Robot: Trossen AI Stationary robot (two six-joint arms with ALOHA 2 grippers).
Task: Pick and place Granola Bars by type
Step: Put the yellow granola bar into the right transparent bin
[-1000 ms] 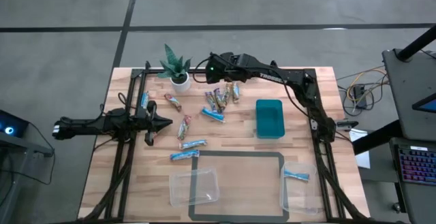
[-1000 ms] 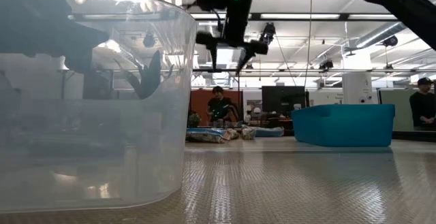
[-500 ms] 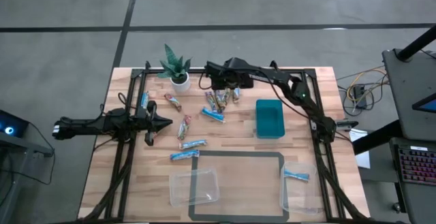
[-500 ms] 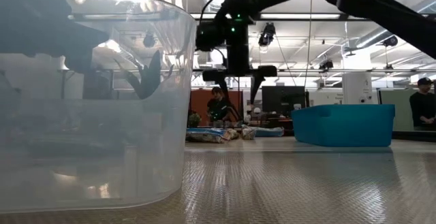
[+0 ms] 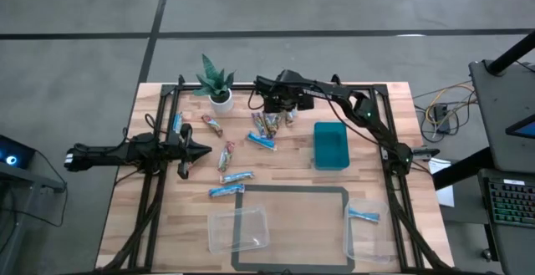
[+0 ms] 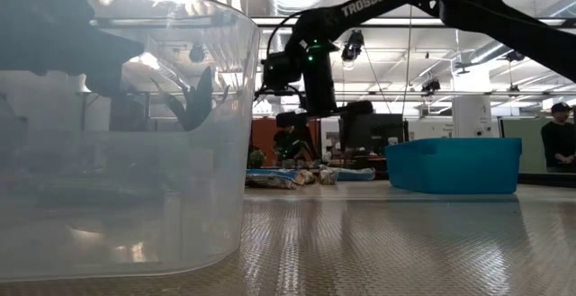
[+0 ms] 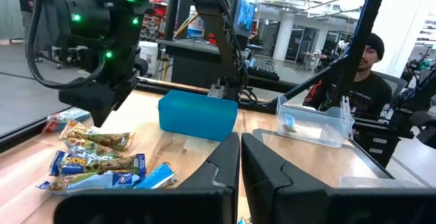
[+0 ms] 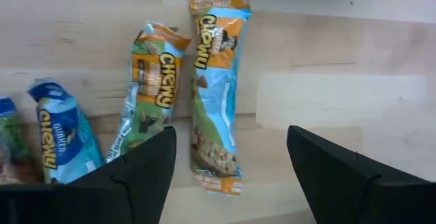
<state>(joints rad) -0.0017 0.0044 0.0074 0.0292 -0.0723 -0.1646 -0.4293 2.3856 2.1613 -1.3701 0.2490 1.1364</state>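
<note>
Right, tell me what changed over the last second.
The right pincer came down from above the table's far edge onto the cluster of bars; it now hangs open, straddling an orange-and-blue bar, nothing gripped yet. The left pincer stayed shut at the left. The loose bars, teal bin, both tubs and the plant have not moved.

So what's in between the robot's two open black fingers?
In the right wrist view, an orange and blue wrapped granola bar lies on the bare wooden table between the right pincer's open fingers, untouched.
</note>
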